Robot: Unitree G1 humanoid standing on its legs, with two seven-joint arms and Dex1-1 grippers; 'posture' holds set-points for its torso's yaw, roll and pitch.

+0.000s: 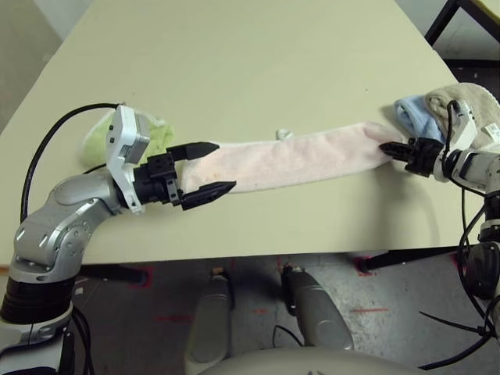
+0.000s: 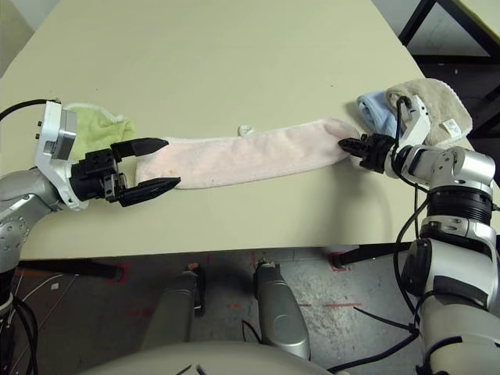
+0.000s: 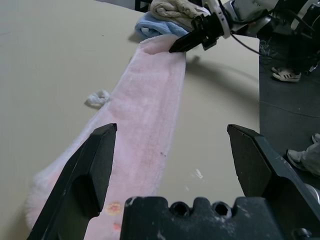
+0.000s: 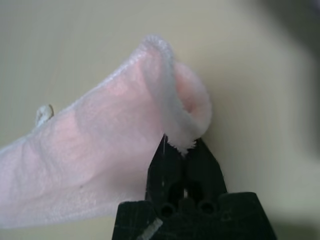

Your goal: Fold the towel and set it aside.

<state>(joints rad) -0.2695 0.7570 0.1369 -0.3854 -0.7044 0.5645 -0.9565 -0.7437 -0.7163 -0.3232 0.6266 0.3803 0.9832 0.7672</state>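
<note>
Pink towel [image 1: 305,158] lies long on worktop [image 1: 234,70]; right gripper [image 1: 394,149] fingers pinch one end, left gripper [image 1: 209,169] fingers wide. Thin pinch could slip w/ pull.

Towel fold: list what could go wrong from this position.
1. The right tool pinches only the very end of the towel, so the cloth may slip out when lifted.
2. The left tool is open around the other end and grips nothing; lifting now would raise one side only.
3. The light blue cloth lies near the towel's right end and could be dragged along.
</note>
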